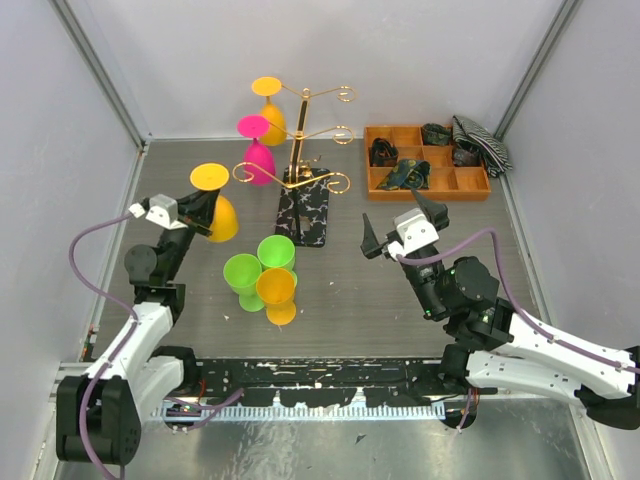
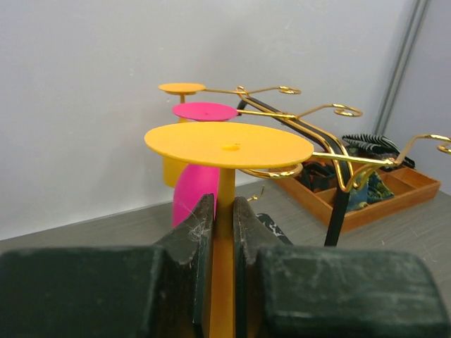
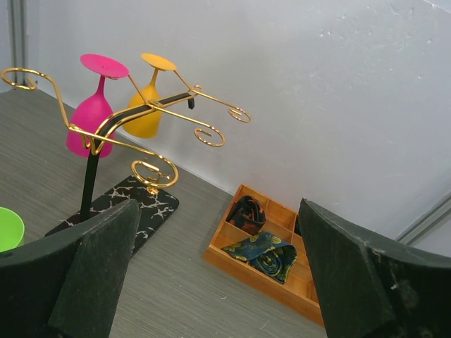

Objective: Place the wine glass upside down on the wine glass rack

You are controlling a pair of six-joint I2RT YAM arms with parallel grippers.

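Looking down from above, I count six glasses and one rack point(image 1: 297, 150). My left claw point(image 1: 193, 213) pinches one orange wine glass point(image 1: 210, 178) in the air, left of the rack. A pink glass point(image 1: 258, 152) and a yellow glass point(image 1: 268, 105) hang from the gold arms with their feet up. Two green glasses point(image 1: 277, 250) and one orange glass point(image 1: 277, 287) stand bunched on the table point(image 1: 380, 300) in front of the rack's black base. My right claw point(image 1: 400, 225) hangs over the table with its fingers spread, holding nothing. One wooden tray point(image 1: 427, 190) sits at the far right.

From my left wrist, both fingers point(image 2: 201, 229) are pressed on the stem of the wine glass point(image 2: 229, 144). Its stem runs straight up and down, flat foot on top and bowl below, out of sight. The foot sits just beside one gold curl of the rack point(image 2: 331, 113); I cannot tell whether they touch. The pink glass point(image 2: 204, 111) and yellow glass point(image 2: 182, 88) hang behind it.

From my right wrist, my claw point(image 3: 218, 232) gapes wide, and the rack point(image 3: 141, 105) shows between its fingers. The pink glass point(image 3: 95, 105) and yellow glass point(image 3: 148, 105) hang from the rack, and the tray point(image 3: 239, 264) lies beyond.
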